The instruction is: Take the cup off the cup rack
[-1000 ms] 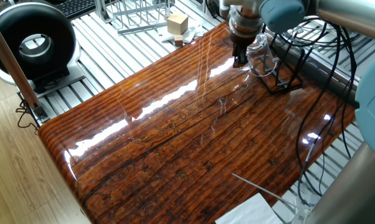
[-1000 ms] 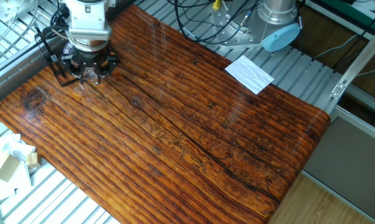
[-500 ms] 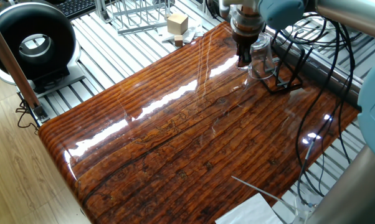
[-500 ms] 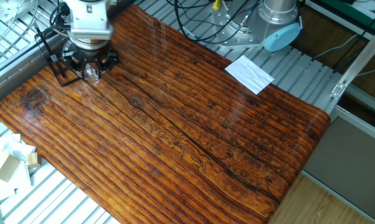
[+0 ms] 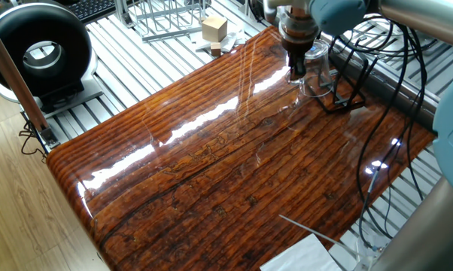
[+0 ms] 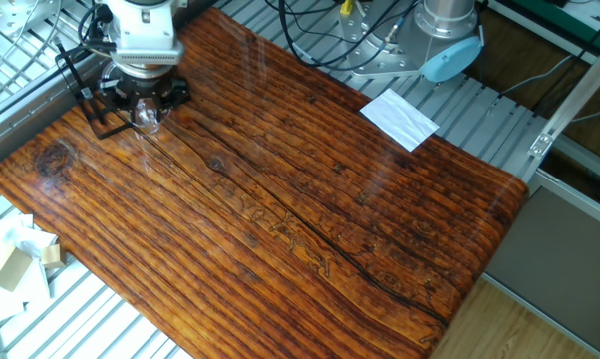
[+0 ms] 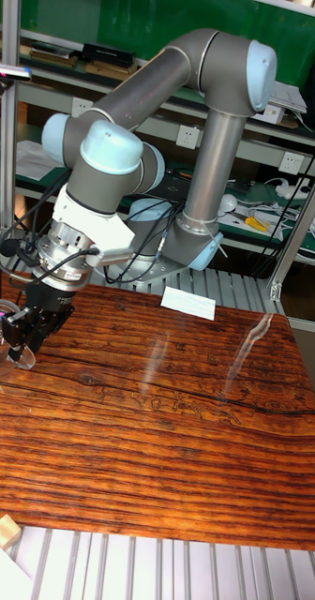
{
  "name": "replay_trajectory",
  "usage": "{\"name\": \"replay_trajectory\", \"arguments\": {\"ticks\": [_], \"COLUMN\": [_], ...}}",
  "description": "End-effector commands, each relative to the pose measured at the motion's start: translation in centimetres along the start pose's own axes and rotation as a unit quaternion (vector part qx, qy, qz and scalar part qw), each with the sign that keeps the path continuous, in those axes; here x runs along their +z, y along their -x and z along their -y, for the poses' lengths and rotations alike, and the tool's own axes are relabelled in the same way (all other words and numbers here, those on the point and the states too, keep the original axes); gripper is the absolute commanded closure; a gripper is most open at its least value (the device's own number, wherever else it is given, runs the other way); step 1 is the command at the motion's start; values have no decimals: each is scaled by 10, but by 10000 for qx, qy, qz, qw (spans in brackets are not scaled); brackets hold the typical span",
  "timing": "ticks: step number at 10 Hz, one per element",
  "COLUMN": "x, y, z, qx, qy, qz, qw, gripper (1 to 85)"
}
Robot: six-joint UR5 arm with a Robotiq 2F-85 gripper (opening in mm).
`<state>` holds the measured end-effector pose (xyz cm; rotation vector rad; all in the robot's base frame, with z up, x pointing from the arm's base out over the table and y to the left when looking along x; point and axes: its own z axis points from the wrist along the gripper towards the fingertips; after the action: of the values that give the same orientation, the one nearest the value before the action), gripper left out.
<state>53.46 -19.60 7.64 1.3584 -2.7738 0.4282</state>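
Note:
The cup [image 5: 317, 69] is a small clear glass mug at the far right corner of the wooden table, right at the cup rack [image 5: 345, 104], a thin black wire stand. My gripper [image 5: 295, 69] comes down from above and its fingers are shut on the cup's wall. In the other fixed view the cup [image 6: 148, 120] hangs under the gripper [image 6: 145, 104], with the rack's black wires [image 6: 91, 128] just to the left. The tall fixed view shows the gripper [image 7: 24, 330] holding the tilted cup [image 7: 6, 330] just above the table top. Whether the cup touches a prong is hidden.
Black cables [image 5: 381, 71] hang behind the rack. A silver wire frame [image 5: 166, 19] and a wooden block [image 5: 214, 28] lie beyond the table's far edge. A white paper sheet [image 6: 400, 118] lies on the table edge near the arm's base. A black round device [image 5: 38, 49] stands at the left.
The gripper has shifted and risen slightly with the cup in it, which now sits a little higher against the rack. Nothing else moved.

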Motion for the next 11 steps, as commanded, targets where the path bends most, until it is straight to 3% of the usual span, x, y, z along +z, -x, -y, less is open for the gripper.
{"name": "replay_trajectory", "arguments": {"ticks": [1, 5, 6, 7, 9, 11], "x": [1, 1, 1, 1, 0, -2], "y": [0, 1, 1, 1, -3, -4], "z": [1, -1, -2, -2, 1, 2], "qx": [5, 46, 77, 137, 163, 173], "qy": [5, 30, 30, 38, -40, -73], "qz": [5, 25, 25, -1, -95, -147], "qw": [10000, 10000, 10000, 9999, 9998, 9997], "gripper": [470, 500, 550, 683, 813, 843]}}
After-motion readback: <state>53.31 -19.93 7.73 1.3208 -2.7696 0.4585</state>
